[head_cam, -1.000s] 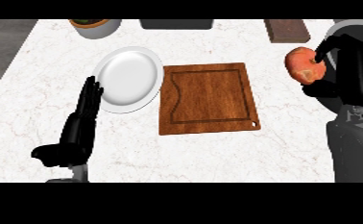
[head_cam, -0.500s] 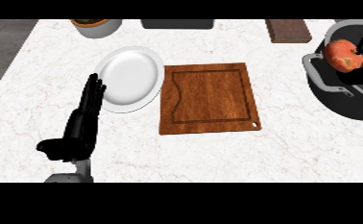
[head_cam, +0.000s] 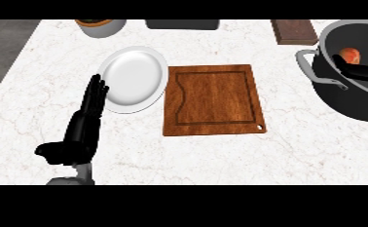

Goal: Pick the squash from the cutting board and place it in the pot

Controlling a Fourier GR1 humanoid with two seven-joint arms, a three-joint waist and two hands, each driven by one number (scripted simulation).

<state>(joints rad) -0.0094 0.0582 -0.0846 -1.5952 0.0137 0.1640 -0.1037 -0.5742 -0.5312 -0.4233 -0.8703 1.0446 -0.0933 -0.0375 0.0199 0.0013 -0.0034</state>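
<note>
Squash point(head_cam: 350, 54) now deeper in pot point(head_cam: 321, 75)

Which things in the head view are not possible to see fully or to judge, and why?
- Pot: the view's right edge cuts it off.
- Squash: only an orange part shows inside the pot, with something dark in front of it.
- Right hand: cannot be made out; that dark shape may be it.
- Bowl, dark tray and brown block: cut by the top band.

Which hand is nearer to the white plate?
Left. The left hand lies open beside the plate, fingertips at its lower left rim. The right hand is far right, inside the pot.
</note>
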